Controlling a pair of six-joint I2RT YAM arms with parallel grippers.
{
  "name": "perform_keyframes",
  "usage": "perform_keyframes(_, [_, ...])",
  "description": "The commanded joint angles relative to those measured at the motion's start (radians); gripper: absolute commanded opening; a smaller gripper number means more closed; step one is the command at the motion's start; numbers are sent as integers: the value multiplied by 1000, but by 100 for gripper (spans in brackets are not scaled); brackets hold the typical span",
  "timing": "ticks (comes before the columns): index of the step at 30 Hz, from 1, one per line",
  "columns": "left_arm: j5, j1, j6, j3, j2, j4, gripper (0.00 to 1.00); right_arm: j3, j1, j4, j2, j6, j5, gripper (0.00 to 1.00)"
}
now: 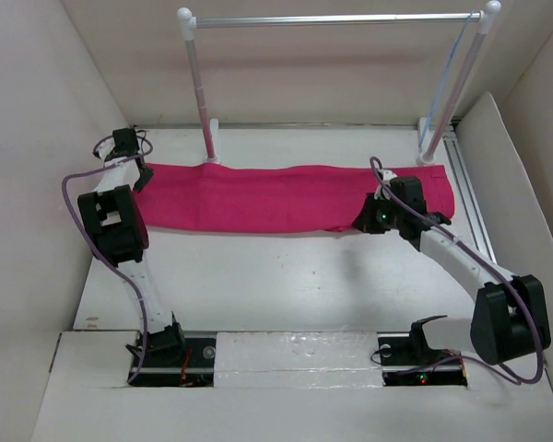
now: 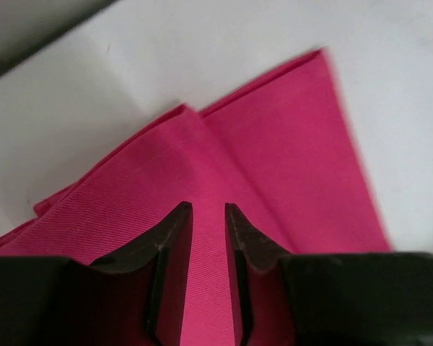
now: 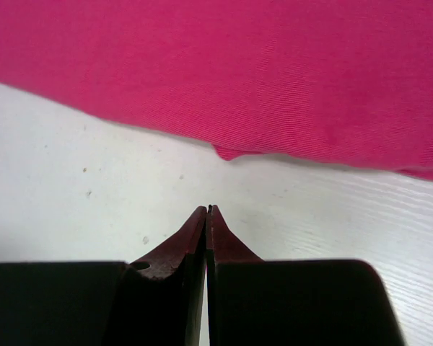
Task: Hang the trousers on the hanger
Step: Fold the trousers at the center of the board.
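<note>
The magenta-pink trousers (image 1: 286, 198) lie folded in a long flat strip across the far part of the table. My left gripper (image 1: 140, 171) hovers over their left end; in the left wrist view (image 2: 208, 209) its jaws stand slightly apart with the trousers' cloth (image 2: 274, 158) showing beneath the gap. My right gripper (image 1: 362, 224) is at the strip's near edge toward the right; in the right wrist view (image 3: 208, 210) it is shut and empty over bare table, just short of the trousers' hem (image 3: 231, 86). A thin pale blue hanger (image 1: 450, 75) hangs at the rail's right end beside the right post.
A rack with white posts (image 1: 203, 92) and a silver rail (image 1: 332, 18) stands behind the trousers. White walls enclose the table on the left, back and right. A metal track (image 1: 470, 198) runs along the right side.
</note>
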State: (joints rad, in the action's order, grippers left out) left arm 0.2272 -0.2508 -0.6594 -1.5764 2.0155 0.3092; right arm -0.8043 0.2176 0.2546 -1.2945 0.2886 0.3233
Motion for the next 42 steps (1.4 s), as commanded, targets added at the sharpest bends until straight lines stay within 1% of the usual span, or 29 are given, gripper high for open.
perform_keyframes(1, [49,-2,-3,-56,26,117,21,-3,38,-22,37,-43,14,8])
perform_keyframes(4, [64,-2,-14,-76,32,131,24,-10,83,-2,47,-60,20,8])
perform_keyframes(5, [64,-2,-17,-82,44,137,27,-9,94,0,50,-66,19,8])
perform_keyframes(6, [72,-2,-22,-91,55,155,33,-3,103,-2,52,-68,20,8])
perform_keyframes(7, [78,-2,-32,-109,66,163,35,1,114,0,54,-74,26,8])
perform_keyframes(11, [101,-2,-57,-131,104,162,38,23,132,12,57,-94,54,8])
perform_keyframes(15, [97,-2,-63,-132,115,117,39,39,154,52,78,-115,42,8])
perform_keyframes(21, [141,-2,-80,-289,218,221,38,37,154,93,112,-141,43,8])
perform_keyframes(27, [133,-2,-69,-373,253,217,39,43,163,100,86,-158,60,8])
perform_keyframes(30, [149,-2,-68,-430,292,272,35,42,174,100,75,-155,60,8])
perform_keyframes(34, [175,-2,-63,-404,295,280,30,10,174,106,51,-170,56,8])
perform_keyframes(37, [192,-2,-62,-364,281,268,30,-24,164,120,26,-187,54,8])
perform_keyframes(42, [182,-2,-72,-378,302,280,31,-38,164,135,18,-204,54,8])
